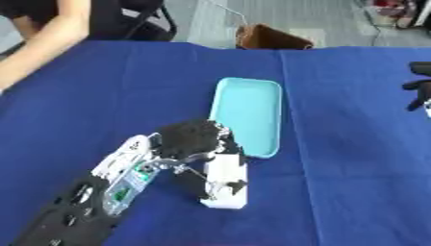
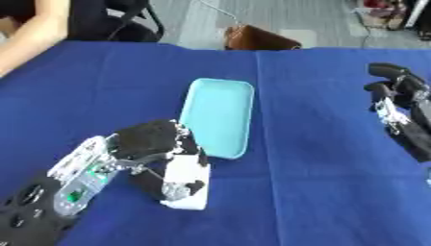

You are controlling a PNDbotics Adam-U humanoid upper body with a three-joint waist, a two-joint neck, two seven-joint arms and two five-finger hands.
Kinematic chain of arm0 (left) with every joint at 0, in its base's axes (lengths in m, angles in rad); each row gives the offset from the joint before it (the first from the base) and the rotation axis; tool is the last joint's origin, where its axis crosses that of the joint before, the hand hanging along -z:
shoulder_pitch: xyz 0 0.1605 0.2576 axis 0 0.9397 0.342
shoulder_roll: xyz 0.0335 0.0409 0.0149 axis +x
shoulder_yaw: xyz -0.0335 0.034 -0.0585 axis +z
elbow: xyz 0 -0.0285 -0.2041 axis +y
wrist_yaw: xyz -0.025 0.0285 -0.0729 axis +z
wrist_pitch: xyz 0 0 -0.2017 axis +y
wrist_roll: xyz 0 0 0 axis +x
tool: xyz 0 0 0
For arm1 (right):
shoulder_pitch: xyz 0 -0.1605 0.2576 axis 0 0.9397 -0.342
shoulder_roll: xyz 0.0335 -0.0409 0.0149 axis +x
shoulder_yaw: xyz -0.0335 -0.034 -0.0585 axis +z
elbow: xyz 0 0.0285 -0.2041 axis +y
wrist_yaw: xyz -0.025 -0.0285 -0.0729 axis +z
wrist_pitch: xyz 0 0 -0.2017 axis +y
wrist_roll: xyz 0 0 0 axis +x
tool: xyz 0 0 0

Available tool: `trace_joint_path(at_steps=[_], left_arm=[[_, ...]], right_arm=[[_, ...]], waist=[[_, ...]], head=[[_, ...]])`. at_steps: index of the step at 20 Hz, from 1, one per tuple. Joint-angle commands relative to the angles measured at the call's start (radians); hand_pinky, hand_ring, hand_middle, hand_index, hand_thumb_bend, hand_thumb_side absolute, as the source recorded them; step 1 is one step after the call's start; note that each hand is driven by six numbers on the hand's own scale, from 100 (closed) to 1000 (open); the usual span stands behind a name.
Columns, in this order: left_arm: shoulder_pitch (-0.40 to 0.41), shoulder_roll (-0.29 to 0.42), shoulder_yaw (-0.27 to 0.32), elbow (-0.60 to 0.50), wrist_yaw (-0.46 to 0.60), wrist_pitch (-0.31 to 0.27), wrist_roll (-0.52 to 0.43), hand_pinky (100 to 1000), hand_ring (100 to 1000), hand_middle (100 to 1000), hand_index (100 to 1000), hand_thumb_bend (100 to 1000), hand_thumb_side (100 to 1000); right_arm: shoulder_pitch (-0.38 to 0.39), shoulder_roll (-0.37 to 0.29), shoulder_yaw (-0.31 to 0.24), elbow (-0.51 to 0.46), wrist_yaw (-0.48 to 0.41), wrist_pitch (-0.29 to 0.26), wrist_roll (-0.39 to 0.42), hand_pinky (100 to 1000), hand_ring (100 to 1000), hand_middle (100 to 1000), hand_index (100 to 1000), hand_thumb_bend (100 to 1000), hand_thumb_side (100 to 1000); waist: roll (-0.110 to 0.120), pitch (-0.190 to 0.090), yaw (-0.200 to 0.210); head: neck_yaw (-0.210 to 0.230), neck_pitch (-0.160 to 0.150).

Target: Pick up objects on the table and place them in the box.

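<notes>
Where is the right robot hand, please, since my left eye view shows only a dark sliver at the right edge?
Observer: The right robot hand shows partly in the right eye view, over the cloth at the right side.
Operator: Thank you. Is it anywhere near the tray, beside which the left robot hand grips the block?
Observer: No, a wide stretch of bare cloth lies between it and the tray.
Operator: And how does its arm lie?
Observer: Its forearm runs from the hand toward the lower right edge.
</notes>
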Motion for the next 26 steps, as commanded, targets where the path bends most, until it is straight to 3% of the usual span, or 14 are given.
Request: trace_joint_path(at_steps=[1, 9, 13, 19, 26], left_arm=[[0.005, 0.052, -0.013, -0.04, 0.049, 0.0, -0.059, 100, 100, 100, 145, 100, 744], [-0.061, 0.205, 0.025, -0.193, 0.315, 0.086, -0.139, 100, 100, 100, 145, 100, 725], [-0.11, 0.225, 0.061, -0.247, 0.385, 0.13, -0.152, 100, 100, 100, 145, 100, 708], [-0.14, 0.194, 0.077, -0.257, 0.402, 0.155, -0.158, 100, 100, 100, 146, 100, 703], [-0.18, 0.156, 0.079, -0.191, 0.341, 0.15, -0.137, 100, 100, 100, 147, 100, 700]], right_arm=[[-0.003, -0.015, -0.006, -0.012, -0.004, 0.0, -0.001, 531, 747, 880, 869, 100, 783], [0.013, -0.022, -0.006, -0.006, -0.002, 0.001, 0.0, 530, 747, 880, 869, 100, 781], [0.015, -0.022, -0.004, -0.005, -0.002, 0.0, 0.003, 530, 747, 880, 869, 100, 787], [0.011, -0.02, -0.003, -0.004, -0.003, -0.002, 0.004, 530, 747, 880, 869, 100, 788], [0.005, -0.015, 0.0, 0.001, -0.005, -0.004, 0.008, 530, 747, 880, 869, 100, 788]], waist=[[0.003, -0.024, 0.004], [0.021, -0.043, 0.018], [0.024, -0.045, 0.018], [0.019, -0.041, 0.012], [0.016, -0.036, 0.005]], head=[[-0.001, -0.005], [-0.013, 0.0], [-0.012, -0.005], [-0.009, -0.01], [0.001, -0.016]])
